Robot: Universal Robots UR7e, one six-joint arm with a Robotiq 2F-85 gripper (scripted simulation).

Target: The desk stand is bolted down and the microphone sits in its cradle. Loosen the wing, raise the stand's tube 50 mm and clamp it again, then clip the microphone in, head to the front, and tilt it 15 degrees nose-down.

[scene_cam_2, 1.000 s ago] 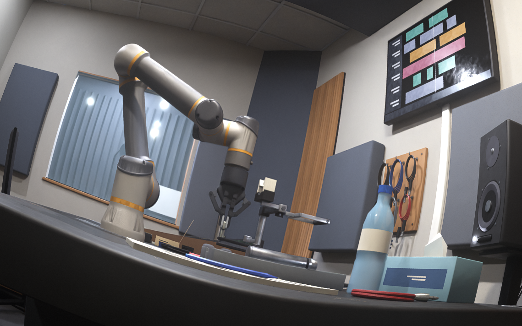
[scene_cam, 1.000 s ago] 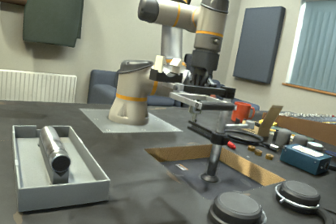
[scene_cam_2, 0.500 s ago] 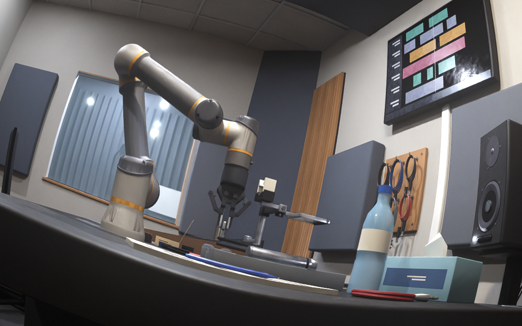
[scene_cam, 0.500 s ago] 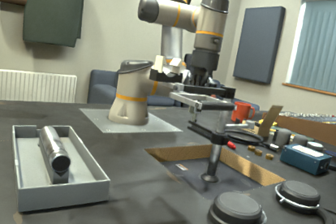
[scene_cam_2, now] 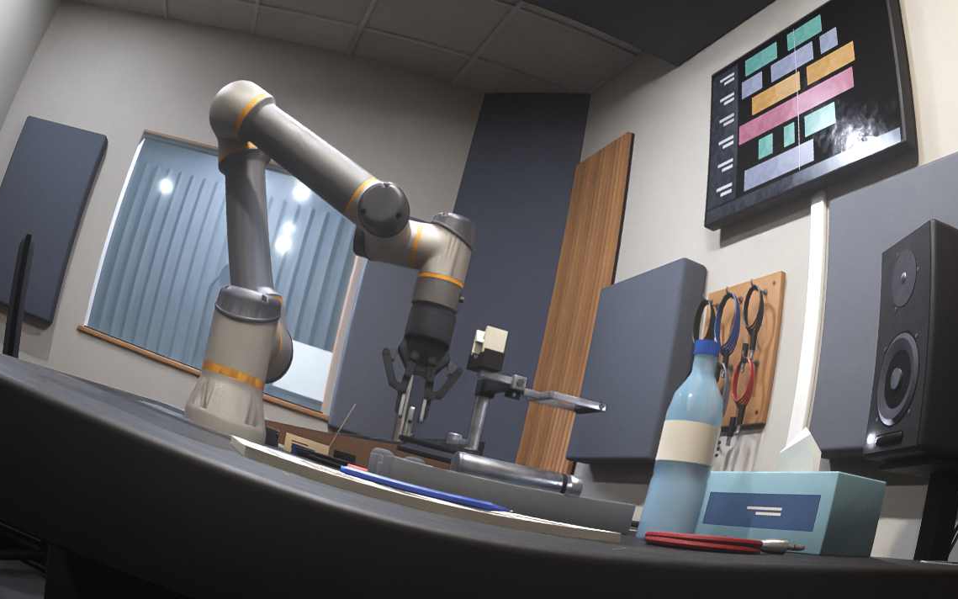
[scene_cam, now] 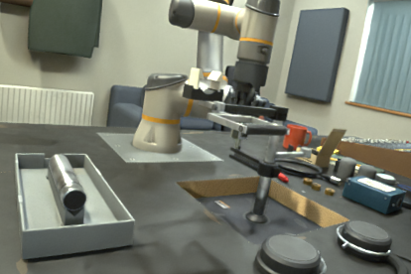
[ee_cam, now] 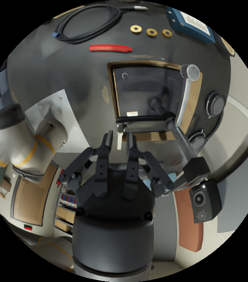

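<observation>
The desk stand [scene_cam: 262, 174] rises from a recessed plate in the desk, with a dark collar and its wing [ee_cam: 119, 136] partway up the tube. A flat arm with a clip block [scene_cam_2: 495, 344] sits on top. My gripper [ee_cam: 119, 139] hangs beside the tube at the wing's level, open and holding nothing; the pale wing tab shows between its fingers [scene_cam_2: 413, 411]. The microphone [scene_cam: 65, 186] lies in its grey cradle tray [scene_cam: 64, 204] at the near left of the desk, away from the gripper.
My arm's base [scene_cam: 160, 115] stands on a grey plate behind the tray. Right of the stand lie a coiled cable [ee_cam: 88, 22], a red tool [ee_cam: 110, 48], three brass washers [ee_cam: 151, 31] and a blue box [scene_cam: 372, 193]. Round knobs [scene_cam: 290, 254] sit near.
</observation>
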